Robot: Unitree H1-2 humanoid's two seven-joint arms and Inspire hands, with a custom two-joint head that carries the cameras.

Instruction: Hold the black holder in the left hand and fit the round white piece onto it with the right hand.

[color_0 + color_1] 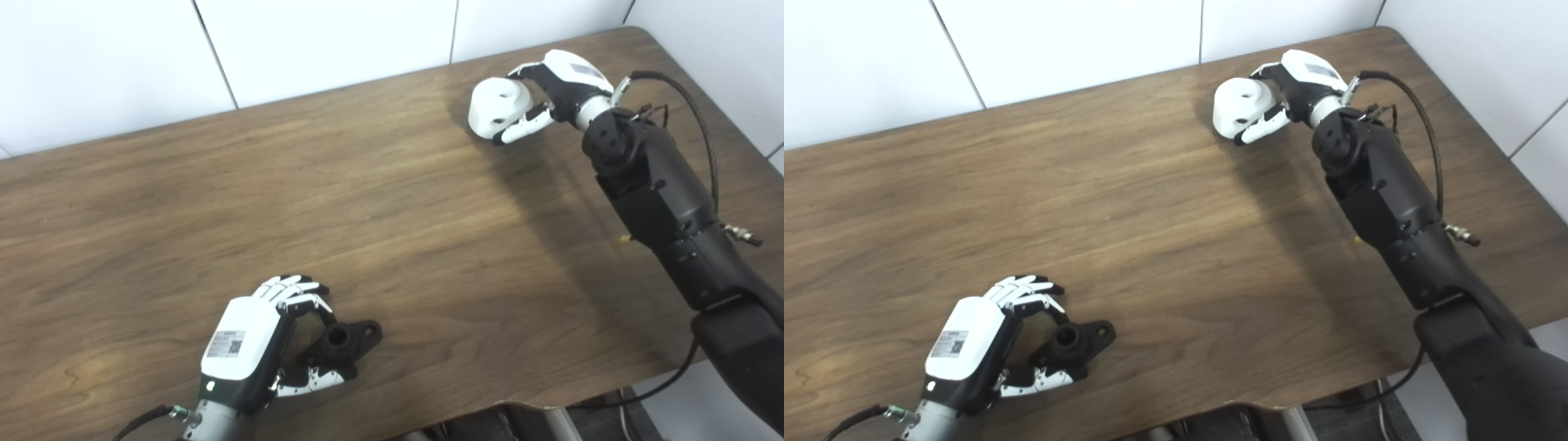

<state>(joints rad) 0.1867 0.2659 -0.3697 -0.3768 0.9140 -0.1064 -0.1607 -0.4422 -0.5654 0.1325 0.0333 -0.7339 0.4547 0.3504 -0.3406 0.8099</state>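
Near the desk's (392, 202) front edge, the left hand (269, 343) curled around the black holder (343, 344) (resting on wood); far right, the right hand (551, 92) clasped the round white piece (496, 105).

Left robot hand (269, 343) curled, seemingly gripping; right robot hand (551, 92) clasped.

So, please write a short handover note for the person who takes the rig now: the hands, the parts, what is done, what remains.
Left hand: near the table's front edge, fingers curled around the black holder; whether it is lifted off the wooden table cannot be told.
Right hand: at the far right of the table, fingers and thumb closed on the round white piece.
Done: both parts are in the hands.
Left: the parts are far apart. Bring the white piece over to the holder and fit it on.
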